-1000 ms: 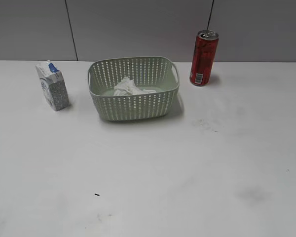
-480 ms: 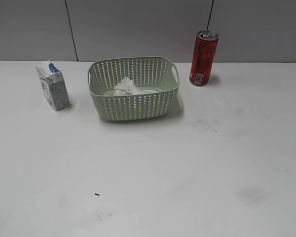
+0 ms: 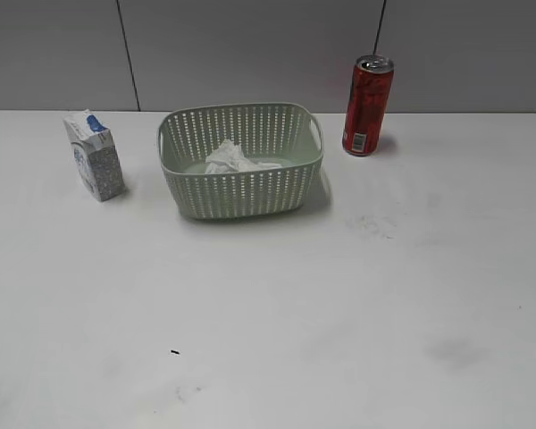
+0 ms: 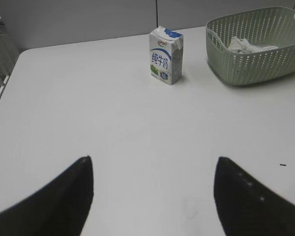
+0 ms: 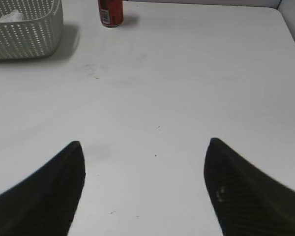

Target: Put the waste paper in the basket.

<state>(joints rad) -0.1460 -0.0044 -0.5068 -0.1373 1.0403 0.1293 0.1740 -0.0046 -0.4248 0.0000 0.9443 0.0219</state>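
the waste paper [image 3: 232, 158] already sits inside the basket [image 3: 241, 192], at your 12 o'clock; no wad shows on the table [image 3: 277, 304], so you look finished. left gripper [image 4: 152, 196] and right gripper [image 5: 142, 189] hang spread apart, empty

Crumpled white waste paper [image 3: 233, 158] lies inside the upright, pale green slotted basket [image 3: 241, 192] on the table.
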